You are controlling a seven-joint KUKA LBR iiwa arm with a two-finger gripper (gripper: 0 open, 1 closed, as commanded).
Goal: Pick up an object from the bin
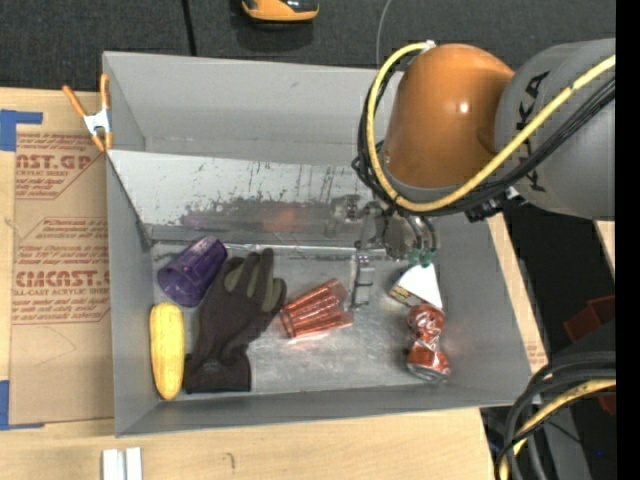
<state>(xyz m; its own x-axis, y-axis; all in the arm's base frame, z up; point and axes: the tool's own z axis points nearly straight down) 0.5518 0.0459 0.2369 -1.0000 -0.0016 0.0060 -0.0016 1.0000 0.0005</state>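
Note:
My gripper (362,284) hangs low in the middle of the bin, under the arm's orange cover. Its lower tip sits just right of a red ribbed plastic piece (315,311) lying on the floor; whether it touches the piece I cannot tell. A white triangular piece with a green bit (420,286) lies just right of the gripper. A crushed red can (428,343) lies below that, near the front right. Nothing shows held in the gripper.
A black glove (235,318) lies left of the red piece, with a purple cup (192,269) on its side beyond it and a yellow corn-like thing (167,348) along the left wall. Bare floor lies along the back and front middle.

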